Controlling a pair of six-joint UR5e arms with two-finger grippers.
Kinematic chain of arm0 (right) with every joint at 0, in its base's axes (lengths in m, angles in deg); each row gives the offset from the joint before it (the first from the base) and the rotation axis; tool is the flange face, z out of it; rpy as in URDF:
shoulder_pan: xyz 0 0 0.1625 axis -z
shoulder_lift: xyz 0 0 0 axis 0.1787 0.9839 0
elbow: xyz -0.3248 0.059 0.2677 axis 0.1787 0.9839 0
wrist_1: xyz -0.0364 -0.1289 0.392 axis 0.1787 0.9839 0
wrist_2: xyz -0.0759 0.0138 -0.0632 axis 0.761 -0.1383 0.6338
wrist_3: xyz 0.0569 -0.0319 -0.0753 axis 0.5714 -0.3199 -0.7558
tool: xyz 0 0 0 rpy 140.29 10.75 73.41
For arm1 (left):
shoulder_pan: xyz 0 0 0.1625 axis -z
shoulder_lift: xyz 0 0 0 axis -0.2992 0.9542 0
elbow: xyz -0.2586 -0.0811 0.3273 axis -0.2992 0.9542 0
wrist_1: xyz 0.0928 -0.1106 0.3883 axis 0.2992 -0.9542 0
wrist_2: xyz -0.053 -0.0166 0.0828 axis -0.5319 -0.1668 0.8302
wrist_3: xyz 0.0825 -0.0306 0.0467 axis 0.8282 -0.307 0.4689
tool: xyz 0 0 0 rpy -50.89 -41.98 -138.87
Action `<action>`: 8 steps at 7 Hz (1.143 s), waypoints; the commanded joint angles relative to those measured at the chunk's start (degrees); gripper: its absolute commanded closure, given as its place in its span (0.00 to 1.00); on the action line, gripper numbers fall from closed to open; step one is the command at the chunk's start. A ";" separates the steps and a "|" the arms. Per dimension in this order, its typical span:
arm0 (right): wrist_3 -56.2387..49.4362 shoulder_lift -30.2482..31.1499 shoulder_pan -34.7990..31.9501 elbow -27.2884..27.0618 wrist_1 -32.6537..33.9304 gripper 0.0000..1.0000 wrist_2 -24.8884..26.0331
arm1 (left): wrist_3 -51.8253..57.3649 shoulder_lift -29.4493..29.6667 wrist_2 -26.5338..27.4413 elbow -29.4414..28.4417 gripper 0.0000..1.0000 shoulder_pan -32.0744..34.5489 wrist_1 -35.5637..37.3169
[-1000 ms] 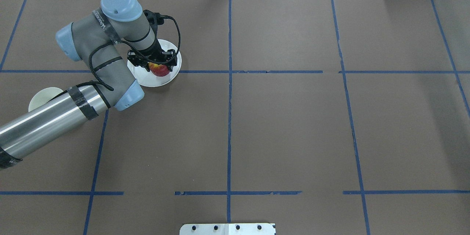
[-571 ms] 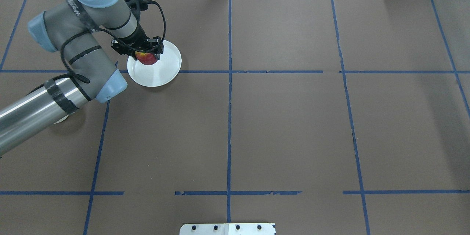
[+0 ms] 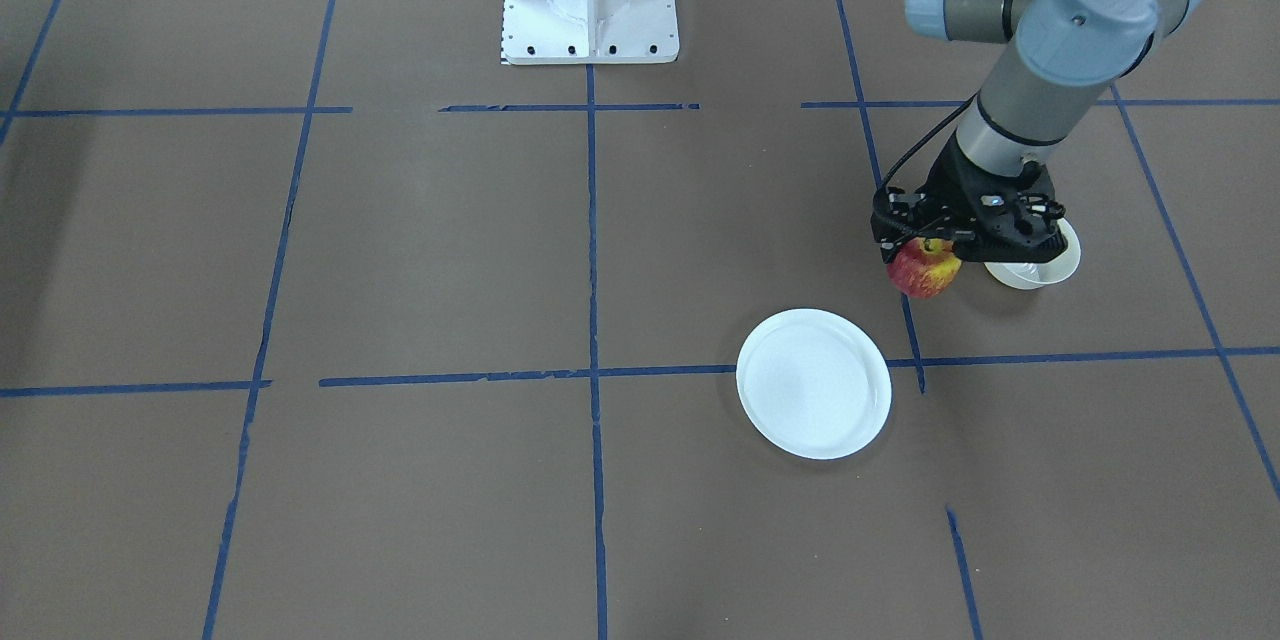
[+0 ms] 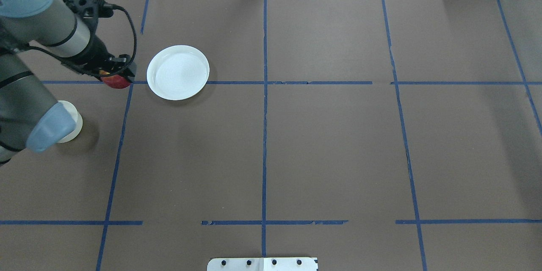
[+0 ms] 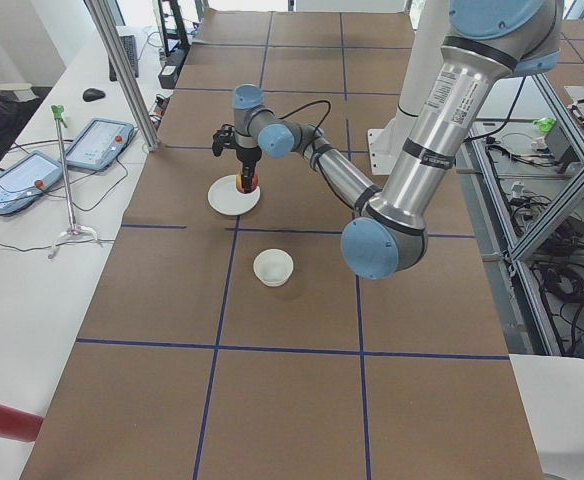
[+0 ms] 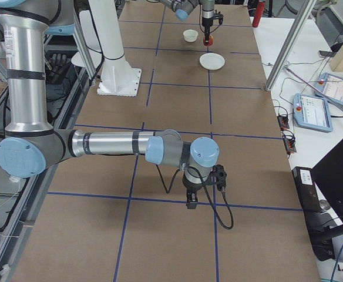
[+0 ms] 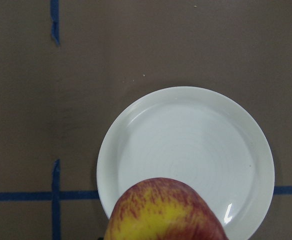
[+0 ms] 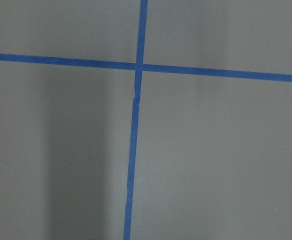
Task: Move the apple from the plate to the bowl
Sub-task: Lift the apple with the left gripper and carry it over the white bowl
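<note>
Brown-papered bench (image 4: 338,135) carries the plate (image 3: 813,383); our left end effector (image 3: 927,258) clamps the apple (image 3: 920,276) aloft, partly hiding the bowl (image 3: 1042,272). We cannot tell the grip of the right end effector (image 6: 192,201).

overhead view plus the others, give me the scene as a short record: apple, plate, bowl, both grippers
apple: held in the air, clear of the plate, beside the bowl but not yet over it
plate: empty, flat on the table
bowl: upright, empty
left gripper: shut on the apple
right gripper: low over the table, far from both dishes; open or shut cannot be told
stage: apple in transit, not released
</note>
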 commanded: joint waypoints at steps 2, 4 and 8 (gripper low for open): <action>0.00 0.00 0.00 0.00 0.00 0.00 0.00 | 0.21 -23.87 0.01 5.16 1.00 0.54 -20.46; 0.00 0.00 0.00 0.00 0.00 0.00 0.00 | 0.12 -24.37 -0.07 0.78 1.00 0.37 -23.52; 0.00 0.00 0.00 0.00 0.00 0.00 0.00 | 0.29 -20.95 0.01 -4.15 1.00 -0.07 -23.79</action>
